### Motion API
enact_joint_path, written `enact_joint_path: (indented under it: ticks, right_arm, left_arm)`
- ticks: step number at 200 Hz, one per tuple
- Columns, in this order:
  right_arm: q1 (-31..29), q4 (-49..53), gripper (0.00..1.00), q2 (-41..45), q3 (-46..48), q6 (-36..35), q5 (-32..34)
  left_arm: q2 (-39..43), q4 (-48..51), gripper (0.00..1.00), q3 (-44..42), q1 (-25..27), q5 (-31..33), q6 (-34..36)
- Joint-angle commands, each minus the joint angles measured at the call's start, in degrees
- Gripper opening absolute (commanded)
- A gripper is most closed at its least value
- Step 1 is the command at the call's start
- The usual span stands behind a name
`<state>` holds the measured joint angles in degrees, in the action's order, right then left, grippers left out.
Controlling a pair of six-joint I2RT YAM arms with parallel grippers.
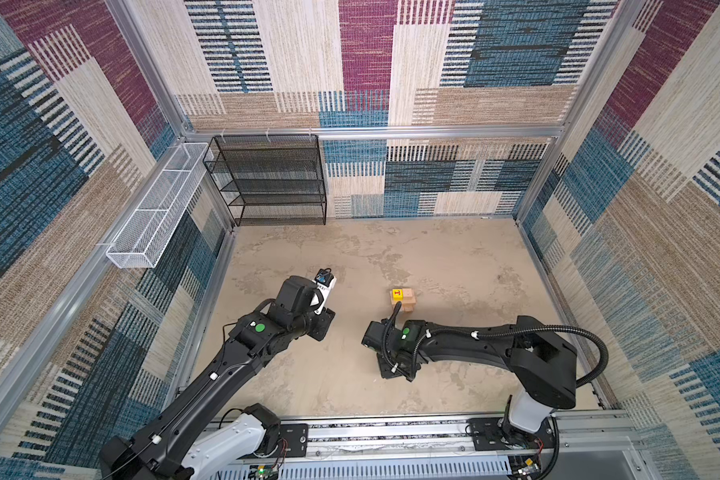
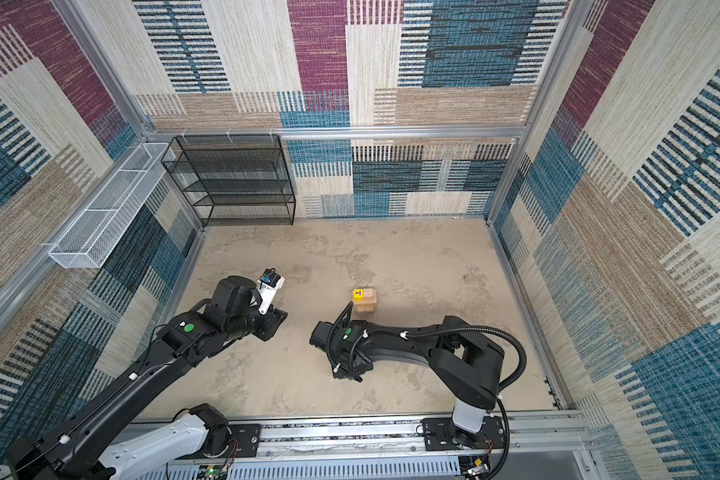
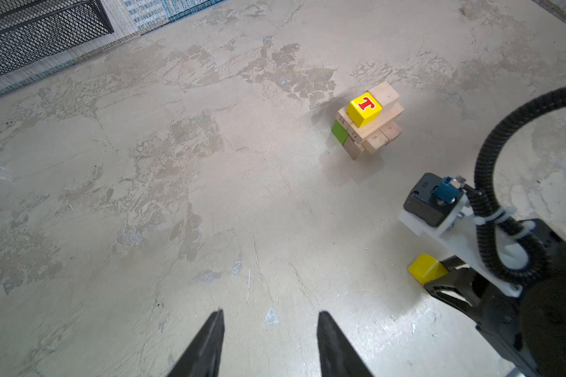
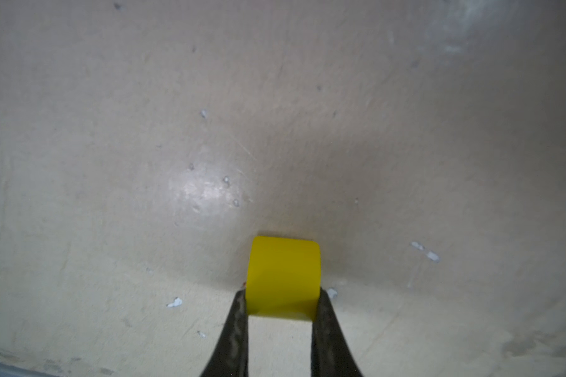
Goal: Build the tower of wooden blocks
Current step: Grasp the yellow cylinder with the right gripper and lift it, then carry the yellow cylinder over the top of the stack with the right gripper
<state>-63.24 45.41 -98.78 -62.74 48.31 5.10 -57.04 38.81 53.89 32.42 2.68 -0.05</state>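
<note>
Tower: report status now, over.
Left gripper open, empty. Right gripper closed on plain yellow block, down at the table. Tower standing, lettered yellow block on top. Nothing lying between.

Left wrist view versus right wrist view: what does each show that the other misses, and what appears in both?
Only the left wrist view: the tower, topped by a lettered yellow cube, with a green block low down; a black mesh shelf; the open left gripper. Only the right wrist view: both fingers of the right gripper against the plain yellow block's sides. Both: that plain yellow block and the table.
</note>
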Motion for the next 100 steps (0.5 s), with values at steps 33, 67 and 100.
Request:
enact_joint_path:
  ticks: [33,67,100]
  right_arm:
    - [2.5,15.8,0.00,6.5,-16.3,-4.1,10.7]
    - [9.1,12.4,0.00,10.5,-18.5,-22.6,9.2]
    - [12.6,3.3,0.00,16.6,-14.2,-50.9,8.3]
  left_arm:
    - [-0.6,-0.2,0.51,2.6,0.0,0.3,-1.7]
    - [-2.4,0.5,0.50,4.1,0.0,-1.2,-1.0]
    - [-2.6,0.5,0.51,4.7,0.0,-1.2,-0.1]
